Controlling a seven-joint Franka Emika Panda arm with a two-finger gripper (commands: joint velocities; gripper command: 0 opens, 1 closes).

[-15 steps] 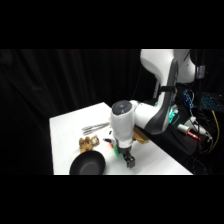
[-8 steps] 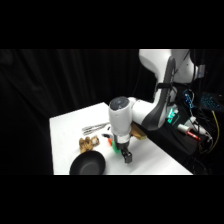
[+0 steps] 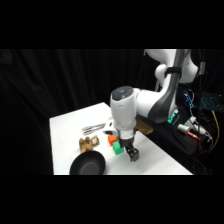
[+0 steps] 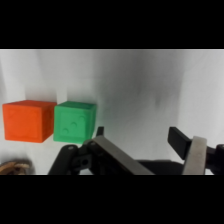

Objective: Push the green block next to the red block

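Note:
The green block [image 4: 75, 121] sits on the white table [image 4: 145, 85] right beside the red block [image 4: 27, 121], with their sides touching or nearly so. In the side view the green block [image 3: 116, 148] lies just in front of the red block [image 3: 111, 140]. My gripper [image 3: 132, 154] hangs low over the table just right of the green block. In the wrist view the gripper [image 4: 137, 136] is open, with only bare table between its fingers [image 4: 191, 152]. The green block lies outside the left finger.
A black pan [image 3: 87, 165] stands at the table's front left. A brownish object [image 3: 89, 144] lies behind it, left of the blocks. Metal tongs [image 3: 95, 128] lie further back. The table's right edge [image 3: 165, 155] runs close to the gripper.
The gripper rose, then shifted slightly back to the right. The green block now sits against the red one.

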